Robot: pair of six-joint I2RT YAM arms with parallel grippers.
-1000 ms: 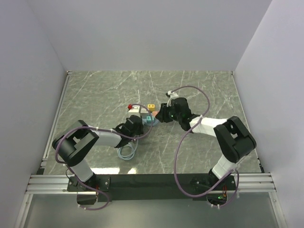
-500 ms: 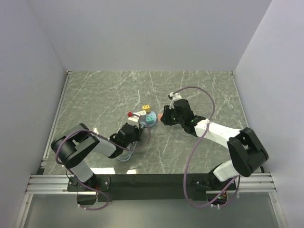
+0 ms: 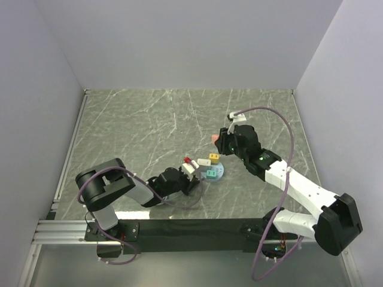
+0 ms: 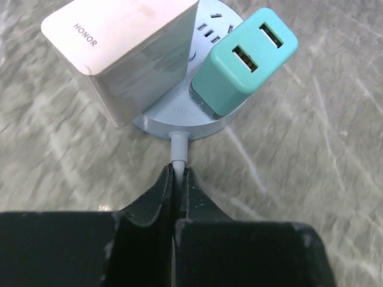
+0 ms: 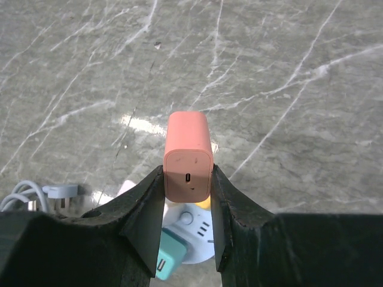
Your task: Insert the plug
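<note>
A round light-blue socket hub (image 3: 219, 174) lies on the marble table, near the front centre. A white charger (image 4: 119, 54), a teal charger (image 4: 242, 60) and a yellow one (image 3: 213, 158) are plugged into it. My left gripper (image 4: 178, 173) is shut on the hub's white cable (image 4: 178, 143), right where it leaves the hub (image 4: 179, 116). My right gripper (image 5: 187, 173) is shut on a salmon-pink charger plug (image 5: 188, 158). It holds the plug in the air, above and a little behind the hub (image 5: 194, 227). In the top view the pink plug (image 3: 215, 137) is up from the hub.
The rest of the hub's white cable (image 5: 18, 200) lies coiled to the left, with its grey wall plug (image 5: 60, 191). White walls close the table on three sides. A metal rail (image 3: 179, 227) runs along the near edge.
My left gripper has dragged the hub by its cable to the right and towards the near edge. My right gripper has moved right with the pink plug.
</note>
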